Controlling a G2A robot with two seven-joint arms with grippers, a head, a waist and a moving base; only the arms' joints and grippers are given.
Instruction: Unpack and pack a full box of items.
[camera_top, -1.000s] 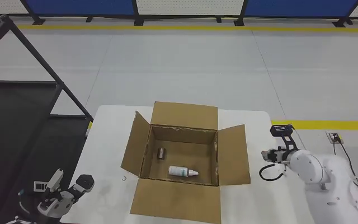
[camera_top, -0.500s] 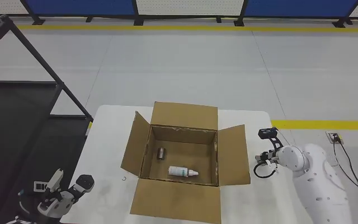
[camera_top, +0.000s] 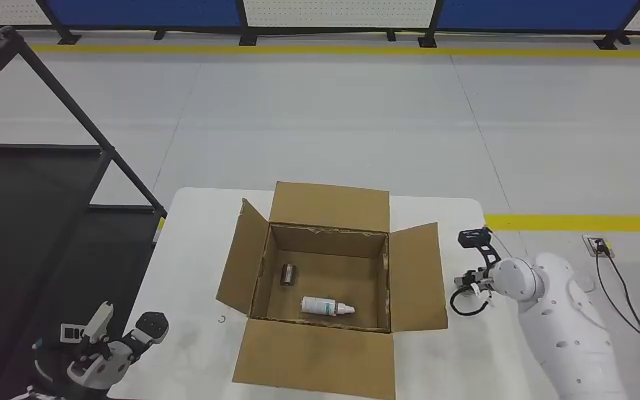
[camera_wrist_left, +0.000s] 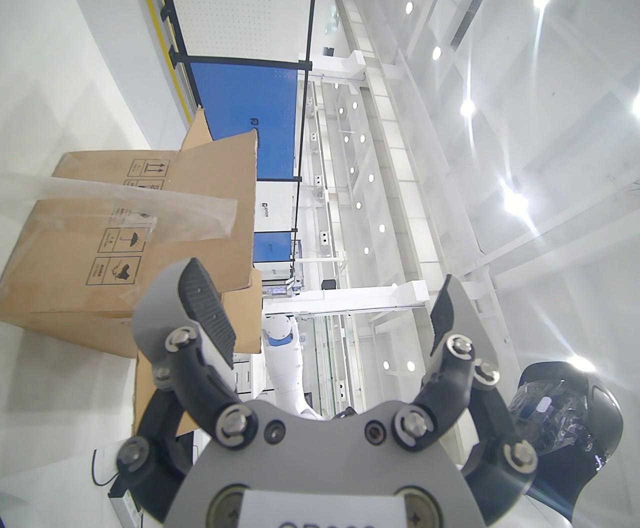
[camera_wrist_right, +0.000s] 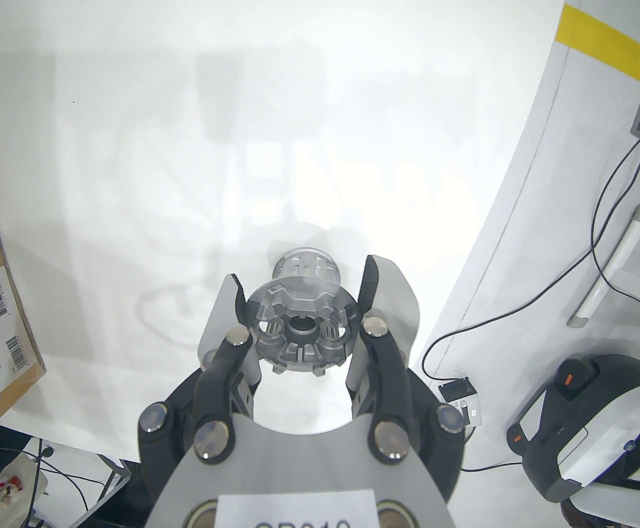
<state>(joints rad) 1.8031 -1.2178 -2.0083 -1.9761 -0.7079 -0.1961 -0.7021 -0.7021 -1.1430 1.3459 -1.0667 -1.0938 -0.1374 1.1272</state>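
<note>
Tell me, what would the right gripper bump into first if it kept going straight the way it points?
The white table. The right gripper points down at its bare top, and the metal part it holds would probably touch first. How near it is, I cannot tell.

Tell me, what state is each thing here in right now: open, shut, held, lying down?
Cardboard box: open, flaps spread out.
White bottle: lying on its side inside the box.
Small dark item: lying on the box floor.
Metal part: held, clamped on both sides.
Right gripper: shut on the metal part.
Left gripper: open, empty.
</note>
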